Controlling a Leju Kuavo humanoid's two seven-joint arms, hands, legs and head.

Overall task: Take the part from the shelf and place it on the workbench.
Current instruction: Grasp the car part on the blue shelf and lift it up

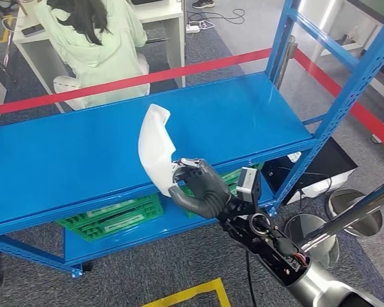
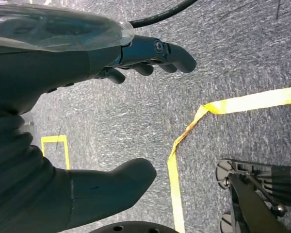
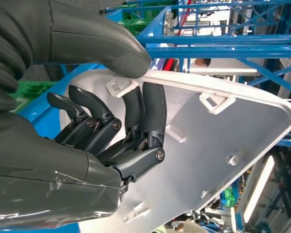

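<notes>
Grey carpet marked with yellow tape [image 2: 175, 160] runs under the robot, and the left hand [image 2: 100, 116] hangs over it, holding nothing, thumb and fingers apart.

Nearest in the head view, the right hand [image 1: 200, 187] pinches the white part [image 1: 156, 147] at its lower edge, thumb on one face and fingers [image 3: 151, 111] on the other, as the right wrist view shows close up. The part stands roughly upright above the front edge of the blue shelf [image 1: 84, 153]; whether its bottom touches the shelf or hangs just clear cannot be told.

It looks like a thin moulded plastic shell: probably light and fairly stiff, though its smooth curved skin could slip or twist in a rim pinch. The inner face carries small clips and ribs [image 3: 211, 102], likely the fragile spots; a hold on the plain rim beside them seems safest.

Below, green trays [image 1: 112, 217] sit on the lower shelf. Beyond the shelf runs a red barrier strip [image 1: 132, 80], and past that a person [image 1: 98, 38] in a pale top sits at a white desk [image 1: 171, 13].
</notes>
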